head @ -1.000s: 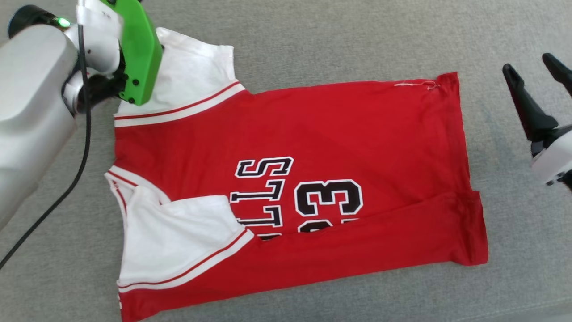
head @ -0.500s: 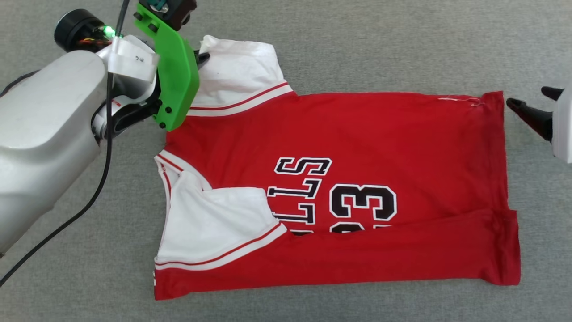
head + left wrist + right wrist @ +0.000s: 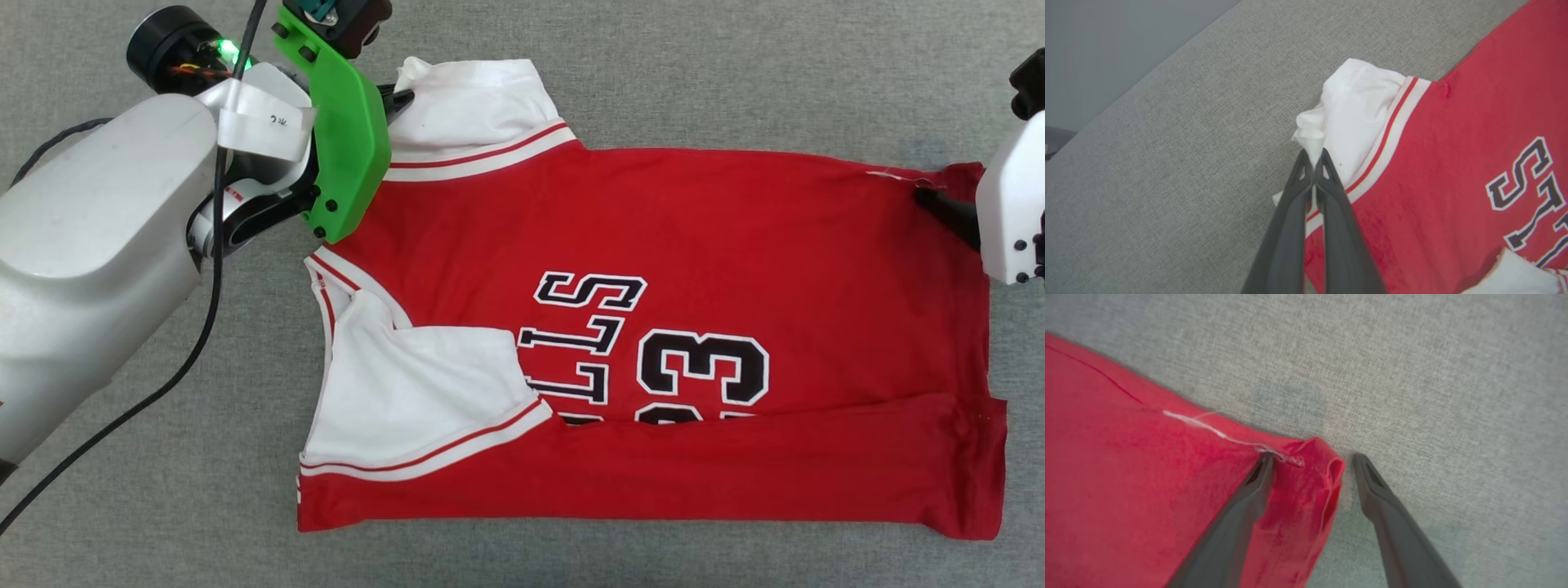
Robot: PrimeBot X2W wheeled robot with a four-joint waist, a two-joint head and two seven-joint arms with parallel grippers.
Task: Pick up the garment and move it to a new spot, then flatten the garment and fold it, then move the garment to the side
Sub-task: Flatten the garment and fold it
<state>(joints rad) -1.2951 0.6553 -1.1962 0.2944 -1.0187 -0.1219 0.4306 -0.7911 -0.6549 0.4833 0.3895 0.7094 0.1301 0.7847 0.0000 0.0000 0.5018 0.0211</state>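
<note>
The shirt (image 3: 735,229) is spread on the grey tabletop (image 3: 735,65). Its white sleeve (image 3: 1351,110) is pinched in the clenched left hand (image 3: 1314,160) — the right hand (image 3: 1313,457) is held open astride a red hem corner (image 3: 1306,475).

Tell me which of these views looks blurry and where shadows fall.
Head view: evenly lit, no glare, lettering on the garment crisp. Left wrist view: sharp where the left claw pinches the white sleeve. Right wrist view: soft all over, a faint shadow patch on the grey surface beyond the right claw.
</note>
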